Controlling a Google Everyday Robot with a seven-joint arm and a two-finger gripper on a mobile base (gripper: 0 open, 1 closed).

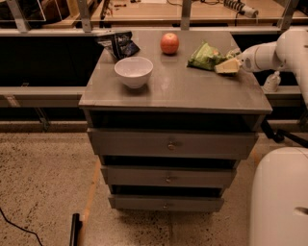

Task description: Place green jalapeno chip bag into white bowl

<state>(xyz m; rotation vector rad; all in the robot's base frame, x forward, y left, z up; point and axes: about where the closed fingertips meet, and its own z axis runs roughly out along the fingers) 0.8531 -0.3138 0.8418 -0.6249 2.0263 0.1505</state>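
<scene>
The crinkled bright green jalapeno chip bag (204, 56) is lying toward the back right of the grey drawer cabinet (183, 91) top. It is showing a rumpled surface with pale lettering. The pale two-finger gripper (227, 66) is touching the bag's right end, and whether it is gripping cannot be told. The small round white bowl (134, 72) is sitting well apart at the left, with a red apple (169, 43) and a dark snack bag (120, 44) lying behind it.

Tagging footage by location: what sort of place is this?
Probably a robotics lab or workshop: a grey drawer cabinet on speckled floor, a wooden workbench behind, and the gripper at the right end of the green jalapeno chip bag on top.
</scene>
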